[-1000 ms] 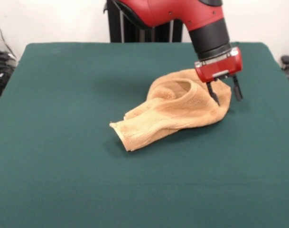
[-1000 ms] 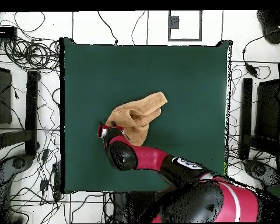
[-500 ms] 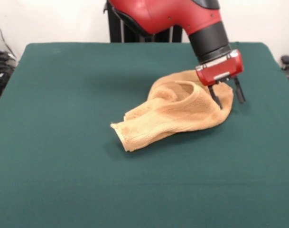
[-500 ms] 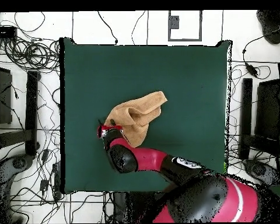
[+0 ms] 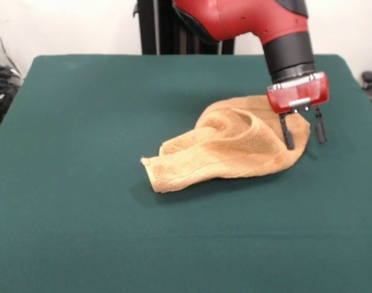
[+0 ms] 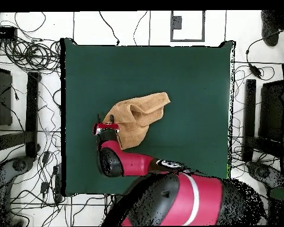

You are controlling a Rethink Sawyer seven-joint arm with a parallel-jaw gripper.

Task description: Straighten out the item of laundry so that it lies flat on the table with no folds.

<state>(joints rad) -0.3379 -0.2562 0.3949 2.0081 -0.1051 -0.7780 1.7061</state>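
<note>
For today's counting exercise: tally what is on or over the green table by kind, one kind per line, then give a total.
Towel: 1, orange-tan, rumpled
Gripper: 1, open, at the towel's edge
Table: 1, dark green
Total: 3

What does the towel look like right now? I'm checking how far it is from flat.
The towel is orange-tan terry, crumpled into a bunched, folded heap with a raised hollow loop near its middle. It lies on the green table, one narrow end trailing away. The open gripper straddles its opposite edge.
</note>
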